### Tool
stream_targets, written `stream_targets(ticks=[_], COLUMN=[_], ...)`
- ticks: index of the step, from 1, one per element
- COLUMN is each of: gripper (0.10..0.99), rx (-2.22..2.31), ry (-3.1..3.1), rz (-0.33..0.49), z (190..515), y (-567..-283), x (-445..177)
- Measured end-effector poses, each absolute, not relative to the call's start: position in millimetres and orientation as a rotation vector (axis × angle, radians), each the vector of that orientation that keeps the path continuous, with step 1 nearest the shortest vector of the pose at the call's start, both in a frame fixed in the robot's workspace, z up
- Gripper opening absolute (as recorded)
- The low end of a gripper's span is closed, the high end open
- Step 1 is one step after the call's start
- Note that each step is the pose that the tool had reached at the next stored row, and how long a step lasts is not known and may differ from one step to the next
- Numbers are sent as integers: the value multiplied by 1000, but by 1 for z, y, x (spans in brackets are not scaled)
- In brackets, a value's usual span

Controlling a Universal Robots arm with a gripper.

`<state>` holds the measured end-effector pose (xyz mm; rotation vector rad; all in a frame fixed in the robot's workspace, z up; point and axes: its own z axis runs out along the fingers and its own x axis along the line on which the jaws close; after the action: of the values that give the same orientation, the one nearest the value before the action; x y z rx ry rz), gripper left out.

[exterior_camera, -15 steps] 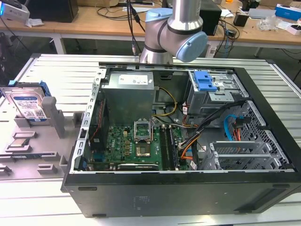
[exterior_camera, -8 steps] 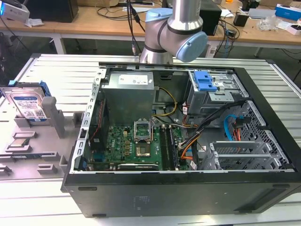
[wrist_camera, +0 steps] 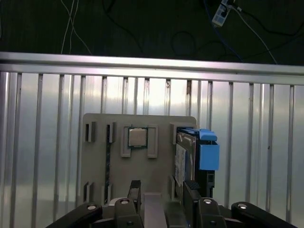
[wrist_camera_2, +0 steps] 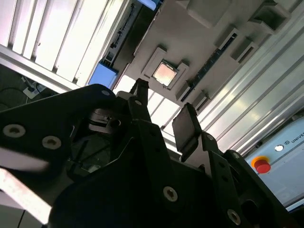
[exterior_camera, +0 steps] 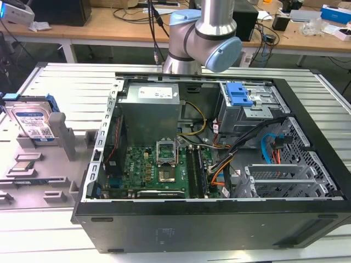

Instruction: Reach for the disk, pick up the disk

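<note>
The disk [exterior_camera: 33,123] stands on edge in a slot of the grey fixture plate [exterior_camera: 49,164] at the exterior view's left, its blue-and-white label facing out. In the first wrist view the disk [wrist_camera: 186,156] shows edge-on with its blue bracket [wrist_camera: 209,152] at the plate's side. My gripper [wrist_camera: 163,185] hangs open well above the plate, nothing between its dark fingers [wrist_camera: 135,190]. In the second wrist view the gripper [wrist_camera_2: 164,102] is open too, and the disk's blue bracket [wrist_camera_2: 103,76] lies apart from the fingertips.
A small square processor chip [wrist_camera: 137,137] sits in a pocket of the plate beside the disk. An open computer case [exterior_camera: 219,153] with its motherboard fills the table's middle. The ribbed metal table [wrist_camera: 47,118] surrounds the plate. A red button [wrist_camera_2: 261,165] shows beyond.
</note>
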<state>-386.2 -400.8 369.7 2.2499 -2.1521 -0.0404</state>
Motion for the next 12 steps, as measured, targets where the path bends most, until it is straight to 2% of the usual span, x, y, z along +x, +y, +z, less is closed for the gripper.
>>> stream_targets(ticks=[5,12], gripper=[482,482], rx=[2250,2250], ry=[-2152,-2152], rz=[-40,-40], z=[370,370], y=[-399,-376], x=[-386,-386])
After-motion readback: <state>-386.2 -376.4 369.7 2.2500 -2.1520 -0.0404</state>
